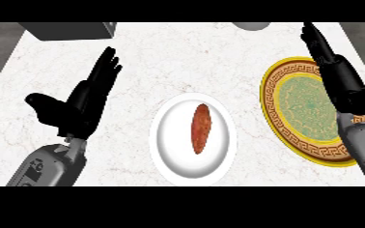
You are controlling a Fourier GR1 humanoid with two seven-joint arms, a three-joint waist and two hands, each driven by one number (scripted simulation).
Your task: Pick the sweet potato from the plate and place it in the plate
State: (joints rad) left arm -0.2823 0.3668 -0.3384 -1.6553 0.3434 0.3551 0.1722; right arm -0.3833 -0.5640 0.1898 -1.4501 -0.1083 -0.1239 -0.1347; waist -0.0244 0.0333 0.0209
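Observation:
A reddish-brown sweet potato (201, 127) lies lengthwise in the middle of a plain white plate (171, 159) at the centre front of the marble counter. To its right sits a yellow-rimmed plate (271, 111) with a green patterned centre and nothing on it. My left hand (84, 101) hovers left of the white plate, fingers straight and pointing away, thumb spread, open and holding nothing. My right hand (335, 72) is over the right part of the patterned plate, fingers straight and pointing to the far edge, also open.
A dark grey box (68, 30) stands at the far left corner of the counter. A grey round object (251, 25) shows partly at the far edge, right of centre. Bare marble lies between the plates and the far edge.

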